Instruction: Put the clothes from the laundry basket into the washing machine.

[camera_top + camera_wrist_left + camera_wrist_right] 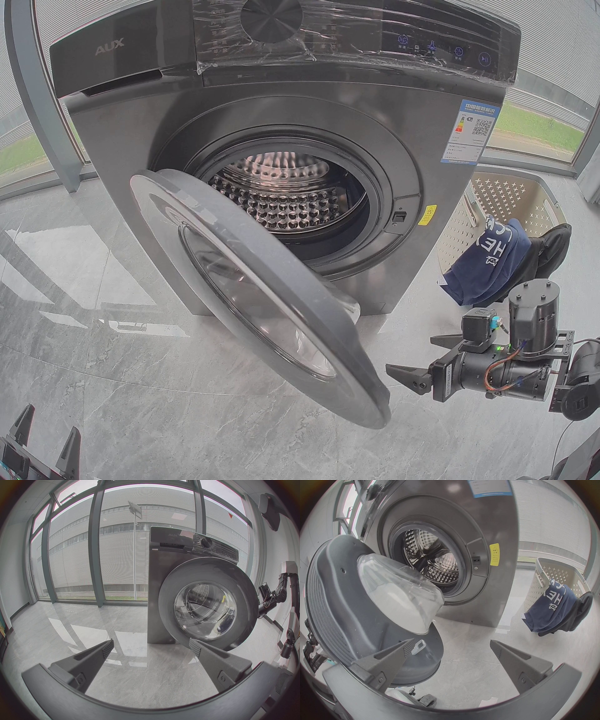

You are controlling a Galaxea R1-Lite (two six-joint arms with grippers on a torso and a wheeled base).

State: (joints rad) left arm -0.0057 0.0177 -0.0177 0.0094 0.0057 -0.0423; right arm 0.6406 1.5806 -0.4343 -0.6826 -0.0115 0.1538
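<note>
Washer (pixel 294 112) is wide open. The door (pixel 250 294) swings out toward the robot's left and you can see right into the steel drum (pixel 281 194), nothing visible in it.

Right gripper (pixel 409 355) hangs low over the grey floor (pixel 125 312) with its fingers (pixel 518 664) spread apart and nothing between them. The tips point at the door's lower rim, near it but not touching. From the right wrist cam the door's inner glass bulge sits just past one finger, with the little latch hook (pixel 418 646) right by that fingertip, and the drum opening is straight ahead beyond the tips.

The clothes aren't in the washer yet. The basket (pixel 506 194) stands beside the washer's right side, beyond the right fingers and off to the side of them, apart from them. A navy shirt (pixel 487 262) with white print hangs over its front rim, and a black garment (pixel 550 250) lies draped over the rim next to it, touching the shirt. Neither is touched by a finger.

Left gripper (pixel 150 642) is down low at the robot's left, fingers also spread wide and holding nothing. Ahead of its tips, well apart across bare floor, is the outer face of the door, with the washer's side panel behind it and tall windows (pixel 118 542) further back.

One yellow sticker (pixel 427 214) sits by the door latch slot on the washer front.
</note>
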